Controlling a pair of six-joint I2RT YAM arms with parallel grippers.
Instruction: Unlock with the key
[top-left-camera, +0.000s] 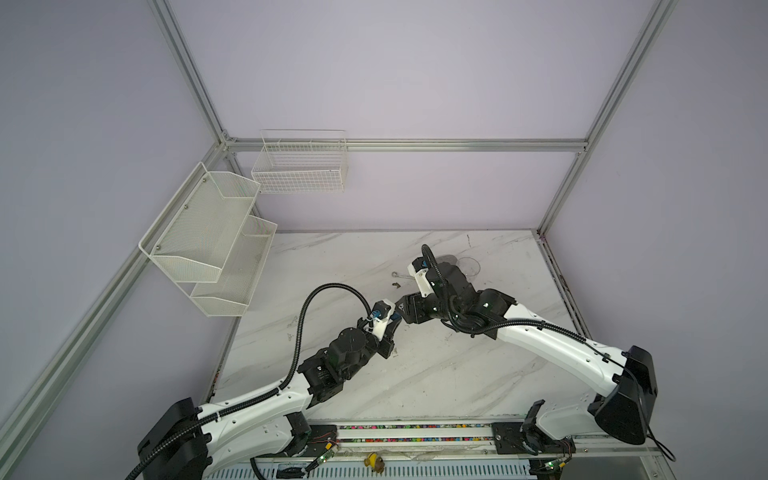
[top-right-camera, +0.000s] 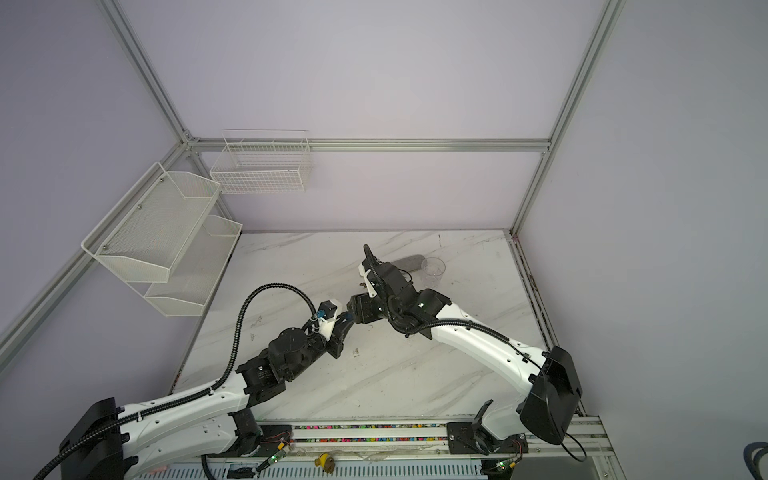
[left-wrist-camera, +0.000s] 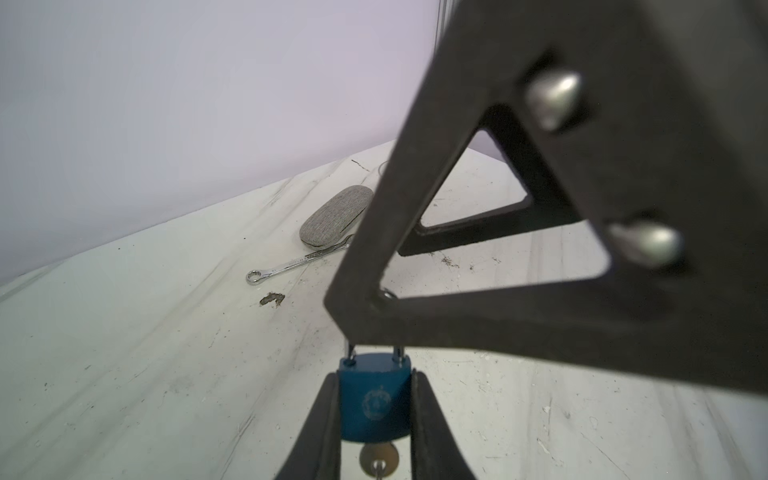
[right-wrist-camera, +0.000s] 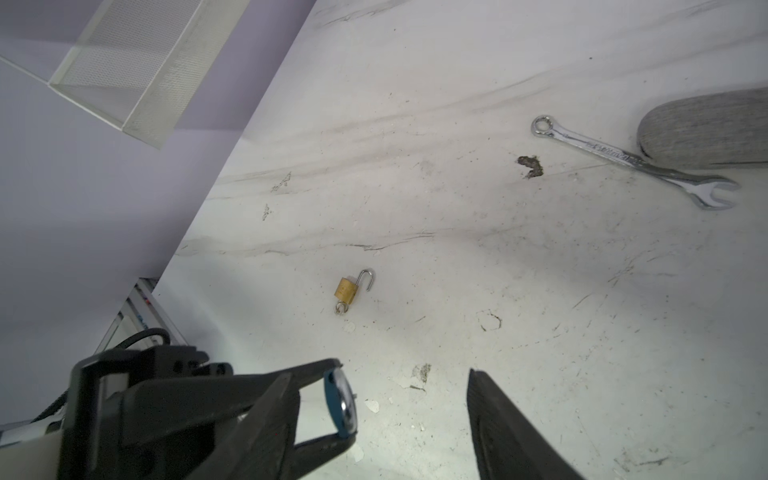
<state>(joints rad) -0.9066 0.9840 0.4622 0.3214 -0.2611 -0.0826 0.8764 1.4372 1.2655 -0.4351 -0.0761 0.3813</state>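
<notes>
A blue padlock (left-wrist-camera: 374, 399) is clamped by its sides in my left gripper (left-wrist-camera: 376, 380), which is shut on it above the table. A brass key (left-wrist-camera: 379, 457) with a ring sticks out of the lock's underside. The top of its shackle is hidden behind a finger (left-wrist-camera: 457, 270) of my right gripper, which reaches over the lock. In the right wrist view the right gripper (right-wrist-camera: 382, 374) stands open, with the padlock (right-wrist-camera: 340, 405) just inside its jaws and not gripped. In both top views the left gripper (top-left-camera: 392, 324) (top-right-camera: 345, 322) and the right gripper (top-left-camera: 400, 308) (top-right-camera: 353, 305) meet tip to tip mid-table.
A small brass padlock (right-wrist-camera: 347, 289) with an open shackle lies on the marble table (top-left-camera: 415, 374). A steel wrench (right-wrist-camera: 631, 160) and a grey case (right-wrist-camera: 706, 129) lie further back, beside a clear cup (top-right-camera: 433, 270). Mesh shelves (top-left-camera: 208, 237) and a wire basket (top-left-camera: 299, 166) hang on the walls.
</notes>
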